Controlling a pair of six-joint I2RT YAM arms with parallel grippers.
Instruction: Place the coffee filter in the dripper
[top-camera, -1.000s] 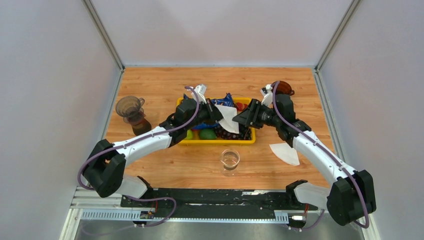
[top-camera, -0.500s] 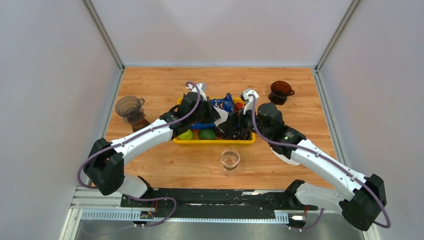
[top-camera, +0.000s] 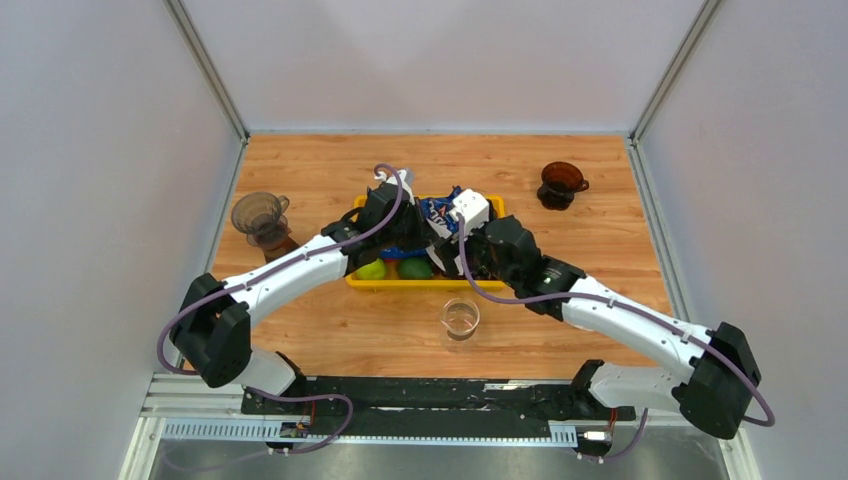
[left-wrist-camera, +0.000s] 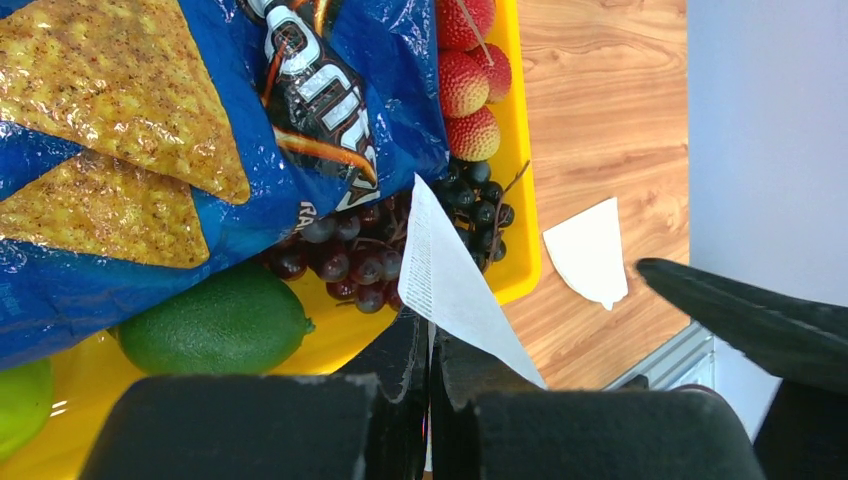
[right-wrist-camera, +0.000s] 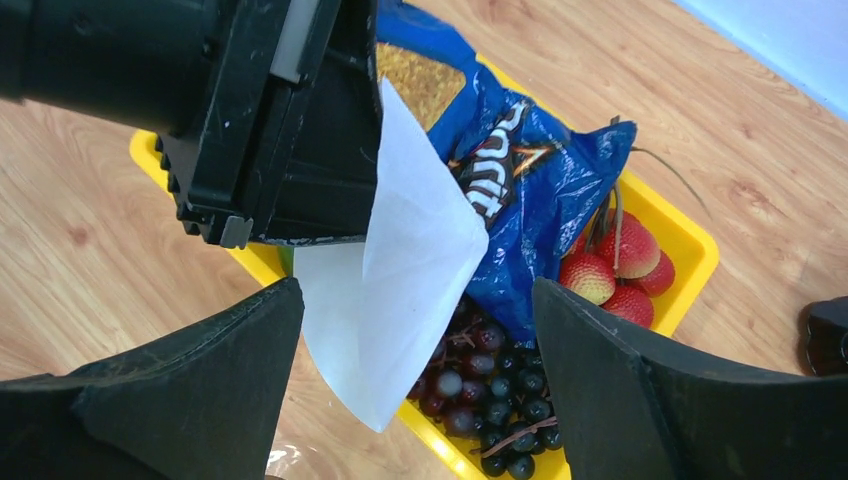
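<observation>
The coffee filter (right-wrist-camera: 400, 300) is white, tray (left-wrist-camera: 520, 200) yellow, chip bag (left-wrist-camera: 400, 60) blue, dripper (top-camera: 258, 212) perhaps smoky brown.

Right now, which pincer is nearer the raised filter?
Left: the left pincer is shut on the filter; the right pincer faces it, open, jaws either side.

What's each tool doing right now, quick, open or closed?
Left tool: closed, pinching the coffee filter.
Right tool: open, holding nothing.

Matt paper filter (right-wrist-camera: 400, 290), glossy chip bag (left-wrist-camera: 340, 90)
</observation>
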